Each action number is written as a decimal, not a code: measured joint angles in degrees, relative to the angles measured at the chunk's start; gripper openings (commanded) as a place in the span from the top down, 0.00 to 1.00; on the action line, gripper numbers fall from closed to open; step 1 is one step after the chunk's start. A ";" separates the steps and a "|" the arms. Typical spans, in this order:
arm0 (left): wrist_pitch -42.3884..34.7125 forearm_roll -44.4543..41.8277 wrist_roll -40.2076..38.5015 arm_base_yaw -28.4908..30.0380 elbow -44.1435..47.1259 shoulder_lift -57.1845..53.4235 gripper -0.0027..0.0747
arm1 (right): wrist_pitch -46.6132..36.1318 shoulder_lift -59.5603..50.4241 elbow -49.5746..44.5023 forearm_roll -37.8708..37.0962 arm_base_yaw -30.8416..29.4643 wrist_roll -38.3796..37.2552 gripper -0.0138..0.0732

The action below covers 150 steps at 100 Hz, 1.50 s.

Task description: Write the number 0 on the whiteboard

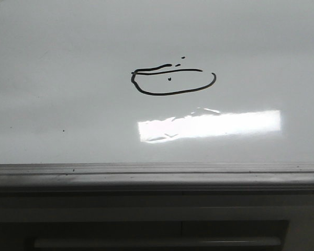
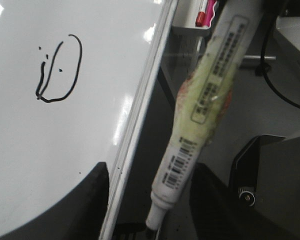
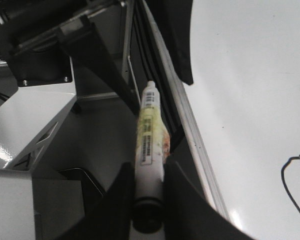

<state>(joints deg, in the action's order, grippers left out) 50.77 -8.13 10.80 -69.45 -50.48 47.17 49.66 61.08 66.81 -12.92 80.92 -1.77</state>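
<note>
Grey frame edge [image 1: 157,175] runs along the near side of the whiteboard [image 1: 68,104]. Right gripper [image 3: 147,200] sits off the board beside that frame, fingers [image 3: 182,200] pinching a white marker [image 3: 149,150]. Left gripper's fingers show in its wrist view, open on either side of the marker's end. Farther out, mid-board: the number 0 [image 1: 172,93], flattened, not fully closed, stray dots nearby.

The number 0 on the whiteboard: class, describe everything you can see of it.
The number 0 is a thin black marker line forming a wide, flattened oval on the glossy whiteboard. It is not fully closed: a gap shows at the upper right, and the top stroke doubles at the left. A few small stray dots sit in and above it. Nothing touches it; a bright glare patch lies just below.
</note>
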 measured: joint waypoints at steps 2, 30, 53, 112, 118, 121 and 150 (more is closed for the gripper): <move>0.17 0.00 -0.01 0.00 -0.01 0.43 0.54 | -0.15 0.00 0.00 0.37 0.00 0.41 0.92; 1.05 1.07 0.44 -0.15 -0.23 3.44 0.66 | -1.37 0.00 0.00 3.43 0.00 4.99 0.92; 0.45 1.83 1.28 -0.29 -0.23 3.44 0.99 | -1.62 0.00 0.00 2.56 -0.22 5.22 0.92; -9.74 -7.67 -23.73 4.70 -0.03 3.79 0.99 | -0.70 -5.65 0.24 -14.87 -0.33 -13.05 0.32; -10.99 -12.66 -32.91 6.64 0.90 3.79 0.99 | 0.23 -8.24 0.24 -17.39 -0.33 -16.22 0.48; -11.40 -15.24 -37.16 7.48 1.52 3.79 0.99 | 0.71 -9.56 0.24 -18.39 -0.33 -17.30 0.54; -22.01 -26.20 -62.71 14.26 8.00 8.78 0.99 | 6.95 -21.81 -5.51 -23.22 -0.33 -23.07 0.91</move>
<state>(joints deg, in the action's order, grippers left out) 28.76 -34.33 -51.91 -55.19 -42.48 55.95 56.60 39.27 61.30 -36.14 80.59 -24.84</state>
